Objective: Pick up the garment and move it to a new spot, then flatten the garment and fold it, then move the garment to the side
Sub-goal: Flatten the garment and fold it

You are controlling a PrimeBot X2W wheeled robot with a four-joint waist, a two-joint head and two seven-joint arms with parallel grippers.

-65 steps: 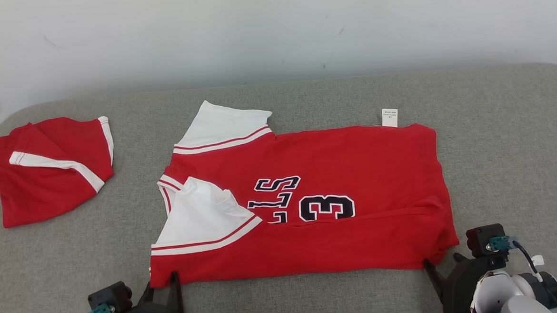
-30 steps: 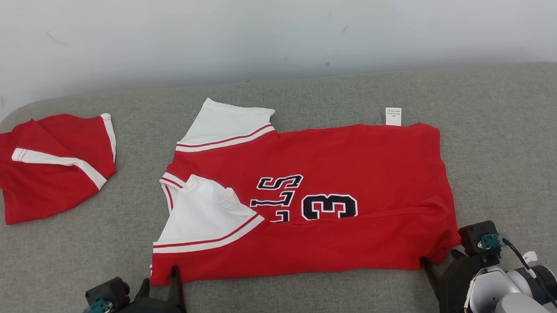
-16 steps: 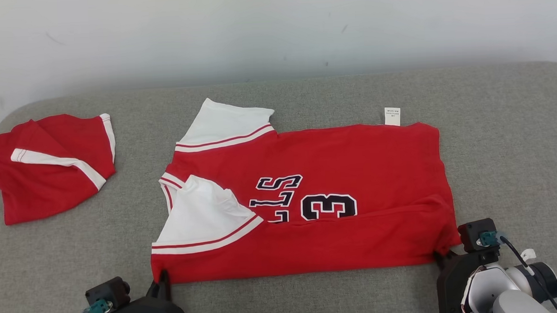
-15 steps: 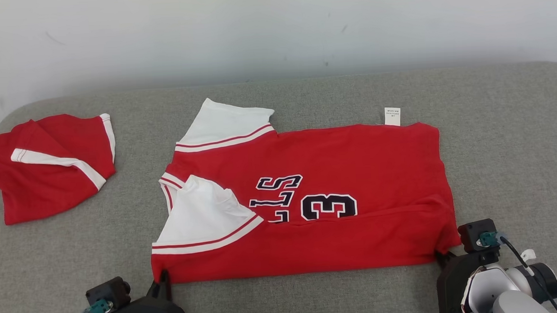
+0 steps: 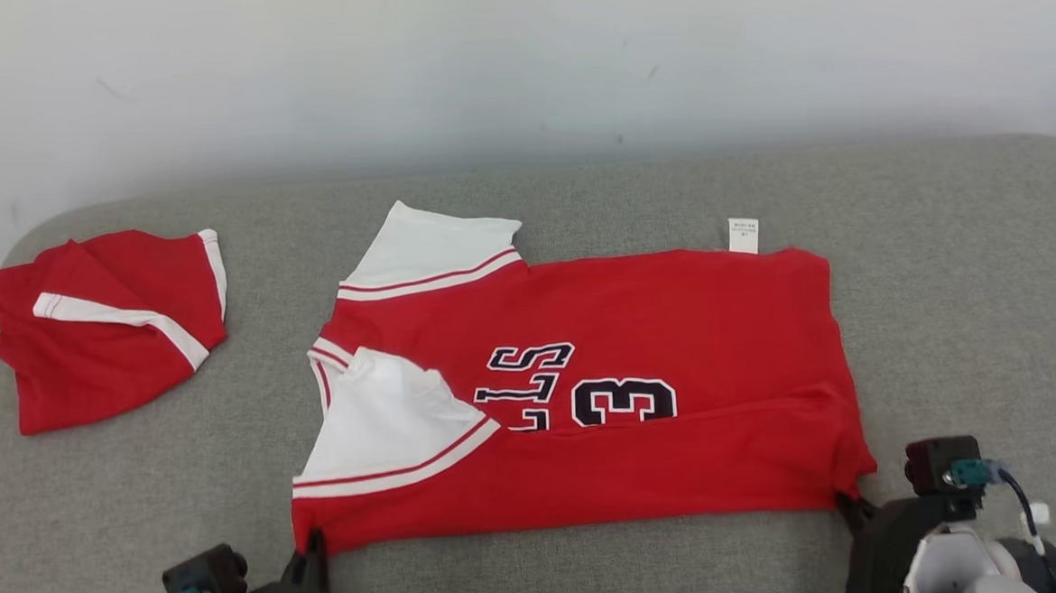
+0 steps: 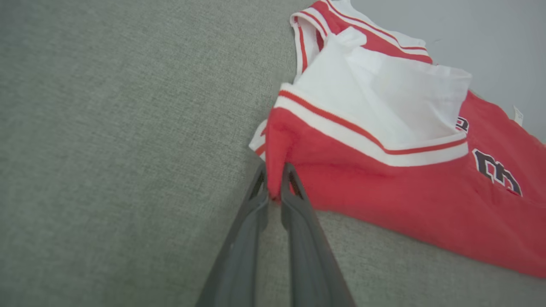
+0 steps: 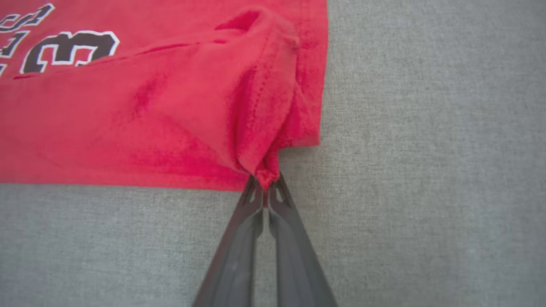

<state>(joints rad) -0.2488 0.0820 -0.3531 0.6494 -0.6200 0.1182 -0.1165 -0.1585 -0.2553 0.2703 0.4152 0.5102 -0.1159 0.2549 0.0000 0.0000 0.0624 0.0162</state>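
You're looking at the shirt [image 5: 638, 318] lying partly folded mid-couch [image 5: 962, 292]. Left gripper [image 6: 273, 181] is clenching its 7 o'clock corner, right gripper [image 7: 265, 182] is pinching the 5 o'clock corner, bunching it. 1 folded spare [image 5: 105, 337] is sitting at 9 o'clock.

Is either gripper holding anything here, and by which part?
Both hold the red jersey: left gripper pinches its near sleeve-side corner, right gripper its near hem corner.

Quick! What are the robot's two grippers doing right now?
Left gripper: closed on the shirt, near left corner.
Right gripper: closed on the shirt, near right corner.
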